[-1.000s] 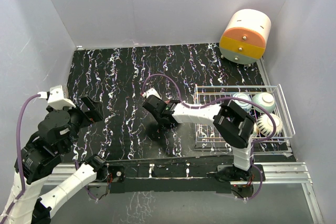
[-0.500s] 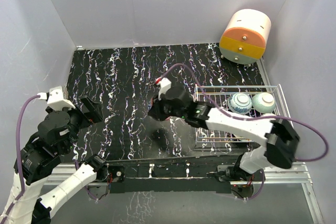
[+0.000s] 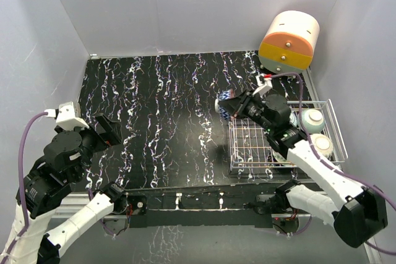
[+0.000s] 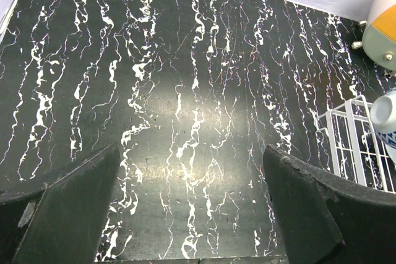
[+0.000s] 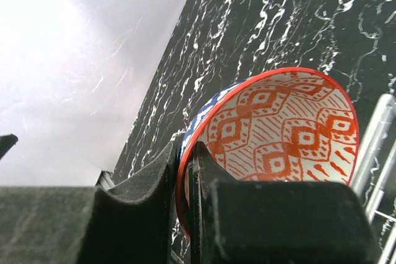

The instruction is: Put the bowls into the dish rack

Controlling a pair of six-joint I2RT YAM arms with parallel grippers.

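Glossy round ceramic bowl (image 5: 278, 134), red rim, orange diamond pattern inside, rim pinched in right gripper (image 5: 185, 153), by white wire-grid dish rack (image 3: 247, 146) far-left corner, left gripper (image 4: 192, 153) spread apart over black marbled tabletop (image 4: 185, 60)

At least three bowls (image 3: 226, 104) (image 3: 312, 117) (image 3: 322, 145), one rack (image 3: 247, 148)

The table (image 3: 154, 103) has a black top streaked with thin white marble-like veins that run from near to far, and pale walls close it in on the left, far and right sides. Two things rest directly on it. The dish rack (image 3: 244, 168), a low white wire-grid basket, sits on the right side towards the near edge. The cream-and-orange round drawer unit (image 3: 288, 42) stands on small feet in the far right corner, well apart from the rack.
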